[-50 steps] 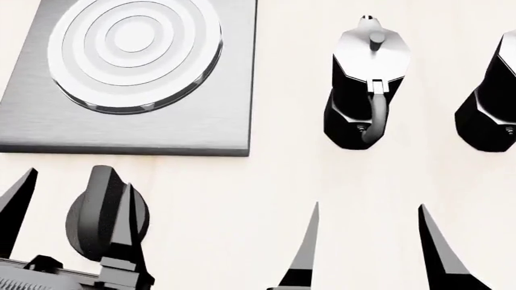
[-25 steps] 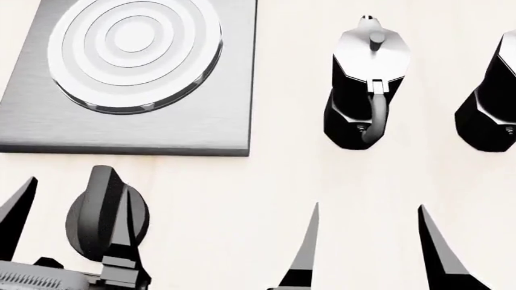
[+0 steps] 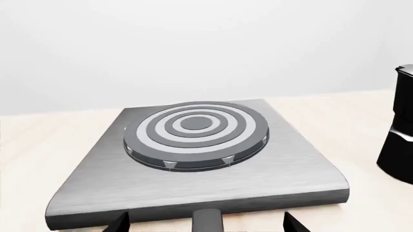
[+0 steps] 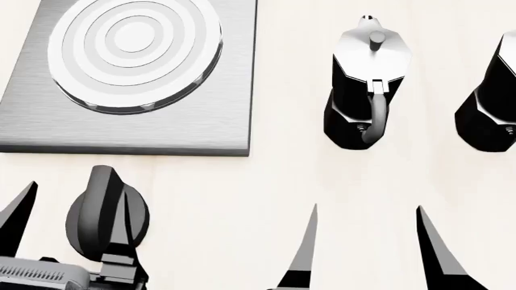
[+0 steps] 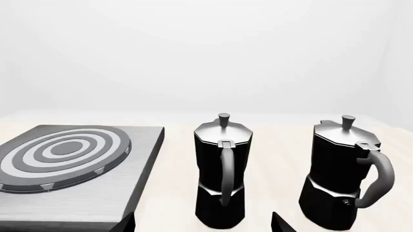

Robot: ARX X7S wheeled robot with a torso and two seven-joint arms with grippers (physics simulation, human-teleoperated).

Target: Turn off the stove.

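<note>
From the head view I see my left pincer [image 4: 69,220] low over the pale worktop [image 4: 266,175] with its fingers spread wide; the stove's black ridged knob [image 4: 103,214] stands between them, one fingertip crossing in front of it and the other well out to the side, and I cannot tell whether either touches it. Just beyond that pincer lies the stove [image 4: 129,78], a flat brushed-metal plate with a round ringed burner, nothing resting on it. My right pincer [image 4: 367,244] is also spread open and holds nothing; straight ahead of it, well apart, stands a moka pot [image 4: 367,90] with its lid down, so its contents are hidden, and a second moka pot [image 4: 487,103] sits further out to its outer side, cut by the frame edge. In the left wrist view the stove [image 3: 193,159] fills the scene right ahead of the left pincer's fingertips [image 3: 117,223], the top of the knob [image 3: 206,221] showing between them at the plate's near edge, with a sliver of one moka pot [image 3: 397,130] off to the side. In the right wrist view both moka pots [image 5: 223,169] [image 5: 342,171] stand upright ahead of the right pincer, lids closed, handles toward me, and the stove [image 5: 71,174] lies beside them on the left arm's side.
</note>
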